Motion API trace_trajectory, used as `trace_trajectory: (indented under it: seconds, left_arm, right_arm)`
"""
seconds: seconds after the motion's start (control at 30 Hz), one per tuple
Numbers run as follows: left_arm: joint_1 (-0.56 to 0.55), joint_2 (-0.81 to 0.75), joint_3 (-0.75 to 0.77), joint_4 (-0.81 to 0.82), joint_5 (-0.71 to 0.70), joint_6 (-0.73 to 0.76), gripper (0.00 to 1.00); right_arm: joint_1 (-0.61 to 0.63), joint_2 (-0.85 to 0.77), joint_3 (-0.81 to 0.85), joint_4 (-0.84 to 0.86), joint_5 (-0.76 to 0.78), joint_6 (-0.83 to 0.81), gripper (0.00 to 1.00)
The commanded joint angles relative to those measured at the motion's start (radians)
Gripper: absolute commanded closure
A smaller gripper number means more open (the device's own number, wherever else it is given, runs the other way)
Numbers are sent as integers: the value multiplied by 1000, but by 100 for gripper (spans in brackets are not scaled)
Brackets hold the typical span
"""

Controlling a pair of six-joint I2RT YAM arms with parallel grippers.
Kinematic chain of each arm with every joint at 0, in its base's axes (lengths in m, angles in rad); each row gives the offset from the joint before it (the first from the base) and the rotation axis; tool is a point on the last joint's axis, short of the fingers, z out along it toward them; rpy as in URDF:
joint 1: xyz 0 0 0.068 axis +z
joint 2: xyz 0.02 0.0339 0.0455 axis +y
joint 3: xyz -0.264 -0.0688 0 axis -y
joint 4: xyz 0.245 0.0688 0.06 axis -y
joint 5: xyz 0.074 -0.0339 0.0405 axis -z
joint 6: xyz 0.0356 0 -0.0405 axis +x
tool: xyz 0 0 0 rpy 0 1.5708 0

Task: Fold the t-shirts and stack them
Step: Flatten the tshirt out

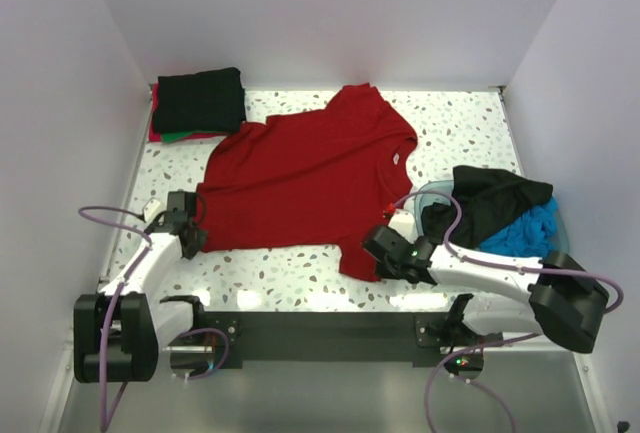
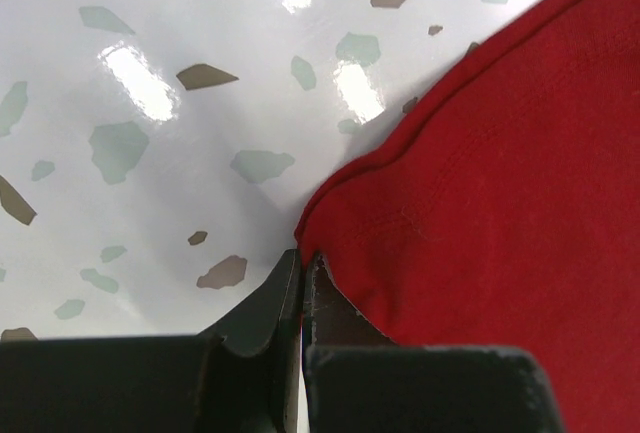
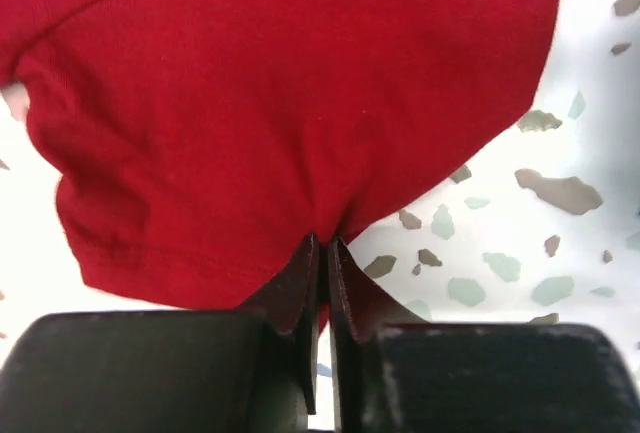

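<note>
Dark red t-shirt (image 1: 300, 178), a soft matte cotton knit with stitched hems, spread mostly flat on the glossy white table (image 1: 300, 273), whose surface is speckled with grey-green and brown chips. The garment's long axis runs roughly left to right across the table: the collar, with its small white neck label (image 1: 397, 156), points right toward the basin, and the bottom hem points left. One short sleeve reaches toward the far wall and the other lies at the near edge. The left hand (image 2: 302, 271) is clenched, its dark fingers pressed together on the shirt's near-left hem corner. The right hand (image 3: 322, 248) is likewise clenched, grasping the near sleeve (the cloth puckers into the pinch, with the sleeve's rounded hem hanging just to one side). In the far-left corner sits a squared stack of folded shirts, a black t-shirt (image 1: 200, 98) on top with a green t-shirt (image 1: 185, 136) edge showing beneath. At the right, a translucent teal basin (image 1: 428, 192) of rounded shape holds a crumpled black shirt (image 1: 495, 198) and a crumpled blue shirt (image 1: 525, 231).
</note>
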Motion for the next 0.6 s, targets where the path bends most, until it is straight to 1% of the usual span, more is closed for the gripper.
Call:
trace_trajectory:
  seconds: [0.0, 0.07, 0.1, 0.17, 0.2, 0.27, 0.3, 0.43, 0.57]
  left_arm:
    - [6, -23, -1, -28, 36, 12, 100]
    - [6, -60, 7, -58, 54, 13, 100]
    - [6, -78, 7, -69, 59, 13, 100]
    - [4, -132, 7, -107, 68, 10, 100]
    - [6, -147, 7, -126, 68, 0, 100]
    - [6, -199, -1, -166, 80, -4, 100]
    - [6, -215, -5, -177, 82, -4, 100]
    - [4, -259, -22, -212, 108, -28, 100]
    - [3, -273, -15, -259, 125, -79, 100]
  right_arm:
    - [5, -31, -1, -93, -31, 16, 100]
    - [20, -133, 37, -214, -20, 30, 100]
    - [28, -169, 51, -339, -26, 39, 100]
    - [31, -264, 89, -458, -44, 43, 100]
    - [35, -288, 114, -574, -61, 63, 100]
    - [41, -345, 126, -661, -83, 86, 100]
    - [43, -361, 126, -699, -119, 97, 100]
    - [52, -385, 96, -692, -228, 109, 100]
    - [72, -361, 100, -727, -247, 129, 100]
